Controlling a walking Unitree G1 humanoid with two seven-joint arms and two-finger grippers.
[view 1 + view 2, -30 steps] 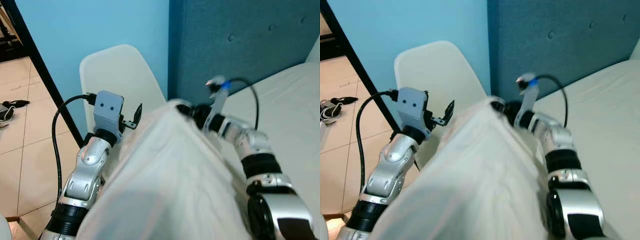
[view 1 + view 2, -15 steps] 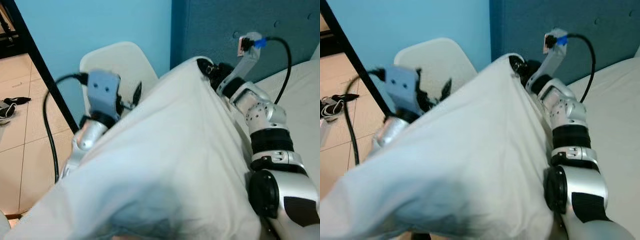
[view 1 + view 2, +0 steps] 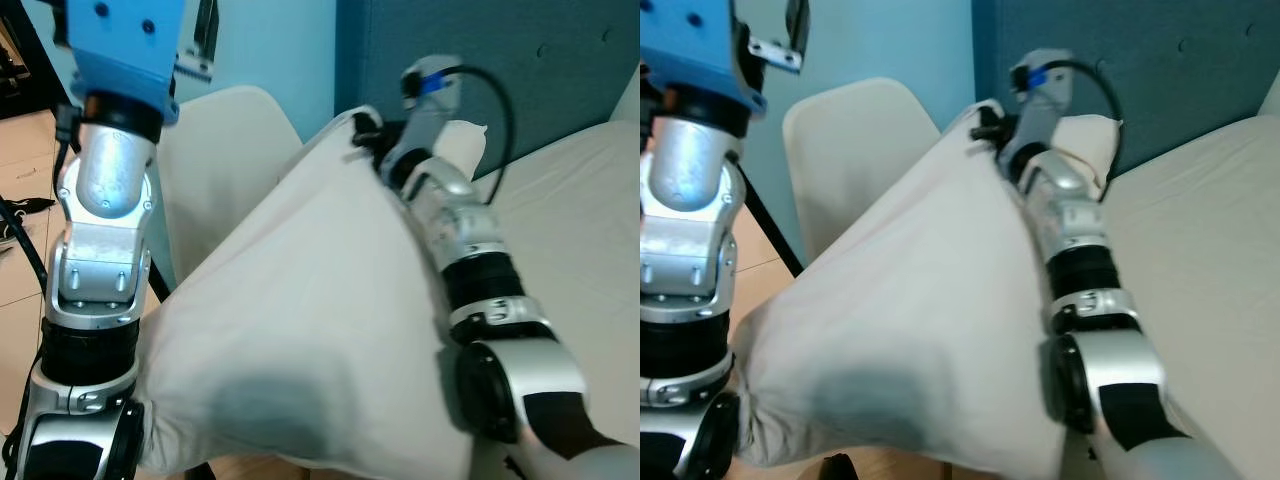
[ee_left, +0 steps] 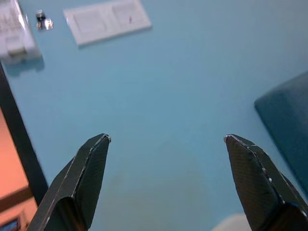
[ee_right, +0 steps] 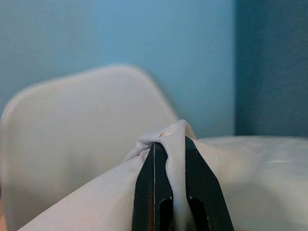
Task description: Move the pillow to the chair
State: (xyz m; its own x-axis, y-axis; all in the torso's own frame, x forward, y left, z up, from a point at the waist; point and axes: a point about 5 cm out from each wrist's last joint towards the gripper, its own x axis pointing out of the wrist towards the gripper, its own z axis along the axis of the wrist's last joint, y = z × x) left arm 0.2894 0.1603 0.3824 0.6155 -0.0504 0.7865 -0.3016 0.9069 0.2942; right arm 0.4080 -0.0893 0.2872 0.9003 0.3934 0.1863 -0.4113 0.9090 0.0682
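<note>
Where right gripper (image 5: 171, 159) pinches its corner, white pillow (image 3: 300, 340) hangs, creased

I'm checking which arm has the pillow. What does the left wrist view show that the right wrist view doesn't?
Left wrist view alone: the left gripper open on nothing, facing the light blue wall and a white switch plate. Right wrist view alone: the right gripper shut on a fold of the pillow, with the chair behind it. Shared: the blue wall and dark headboard.
</note>
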